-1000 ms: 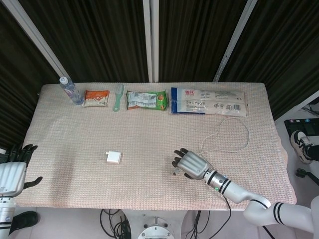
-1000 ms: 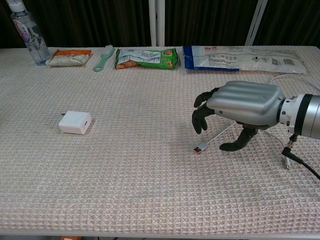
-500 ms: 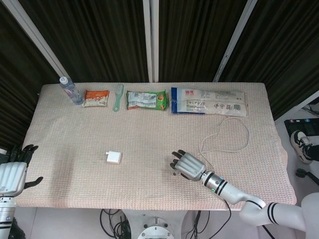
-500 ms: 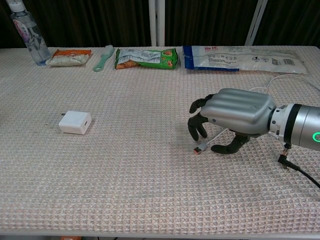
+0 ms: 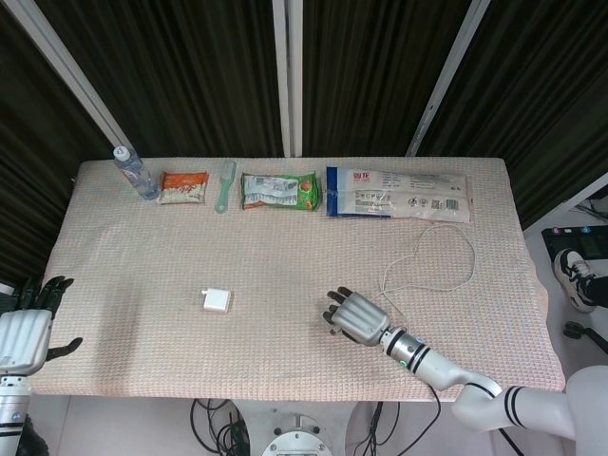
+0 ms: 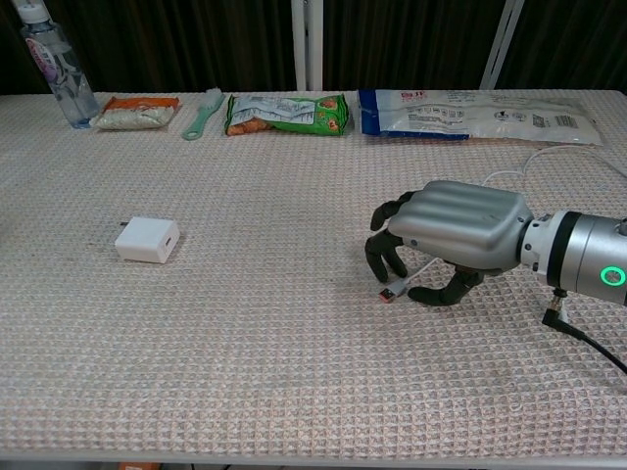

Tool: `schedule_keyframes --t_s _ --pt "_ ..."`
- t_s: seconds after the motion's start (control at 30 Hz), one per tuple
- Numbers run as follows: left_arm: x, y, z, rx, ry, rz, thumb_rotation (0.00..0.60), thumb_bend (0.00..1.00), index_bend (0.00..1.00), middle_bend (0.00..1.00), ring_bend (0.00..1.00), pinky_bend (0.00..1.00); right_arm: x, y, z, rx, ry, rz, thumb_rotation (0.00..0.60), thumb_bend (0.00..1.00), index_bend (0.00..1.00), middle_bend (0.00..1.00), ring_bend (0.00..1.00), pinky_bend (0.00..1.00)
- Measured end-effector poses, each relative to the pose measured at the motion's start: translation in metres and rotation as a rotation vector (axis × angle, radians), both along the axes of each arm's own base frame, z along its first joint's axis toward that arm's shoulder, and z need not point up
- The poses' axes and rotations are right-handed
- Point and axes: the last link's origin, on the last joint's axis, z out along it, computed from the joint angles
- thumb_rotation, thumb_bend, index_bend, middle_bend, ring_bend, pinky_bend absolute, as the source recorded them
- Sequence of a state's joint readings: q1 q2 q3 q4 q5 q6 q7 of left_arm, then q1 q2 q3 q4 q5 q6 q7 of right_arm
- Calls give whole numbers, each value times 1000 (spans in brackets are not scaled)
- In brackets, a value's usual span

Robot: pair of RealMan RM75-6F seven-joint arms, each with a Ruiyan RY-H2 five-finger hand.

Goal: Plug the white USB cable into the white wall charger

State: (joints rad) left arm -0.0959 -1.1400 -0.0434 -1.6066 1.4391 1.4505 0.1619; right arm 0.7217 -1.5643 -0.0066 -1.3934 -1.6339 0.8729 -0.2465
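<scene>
The white wall charger (image 5: 217, 301) (image 6: 147, 240) lies flat on the cloth, left of centre. The white USB cable (image 5: 446, 256) loops across the right side, and its metal plug (image 6: 390, 292) lies on the cloth. My right hand (image 6: 451, 240) (image 5: 356, 318) is low over that plug end, palm down, fingers curled behind the plug and thumb in front of it. The plug still rests on the table, not lifted. The cable runs under the palm. My left hand (image 5: 28, 328) hangs off the table's left edge, fingers apart, holding nothing.
Along the far edge lie a water bottle (image 6: 54, 64), an orange snack packet (image 6: 137, 111), a green brush (image 6: 201, 115), a green snack bag (image 6: 286, 113) and a long white-blue pouch (image 6: 480, 111). The table's front edge (image 6: 313, 455) runs close below.
My right hand has sunk lower and shifted slightly left, its fingers and thumb drawing in around the plug. The plug, charger and left hand have not moved.
</scene>
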Motion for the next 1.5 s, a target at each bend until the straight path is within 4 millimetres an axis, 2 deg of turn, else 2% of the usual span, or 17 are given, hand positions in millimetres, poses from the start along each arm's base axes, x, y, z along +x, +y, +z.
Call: schedule_keyframes --t_s 0.33,0.67,0.93,1.23,1.37,1.5 --pt "-1 0 0 -1 -1 1 600 55 144 127 0 0 1 0 -2 -1 -9 -1 600 309 466 477 202 227" --pt "-4 0 0 -2 -4 0 600 55 144 127 0 0 3 1 -5 -15 -9 5 600 327 545 534 262 227" --pt "0 5 -2 -18 3 -27 600 54 144 127 0 0 5 -2 5 -58 -26 9 600 327 547 545 280 237" --pt "27 32 -11 -85 2 -149 600 63 157 128 0 0 7 -16 35 -125 -51 -22 600 327 547 543 281 239" --pt "46 51 -25 -158 -7 -215 600 118 186 163 0 0 13 -26 62 -186 -72 -28 600 327 547 542 281 239" --pt "71 74 -49 -267 -14 -285 600 124 226 192 20 0 20 -35 93 -261 -94 -34 600 327 547 542 281 239"
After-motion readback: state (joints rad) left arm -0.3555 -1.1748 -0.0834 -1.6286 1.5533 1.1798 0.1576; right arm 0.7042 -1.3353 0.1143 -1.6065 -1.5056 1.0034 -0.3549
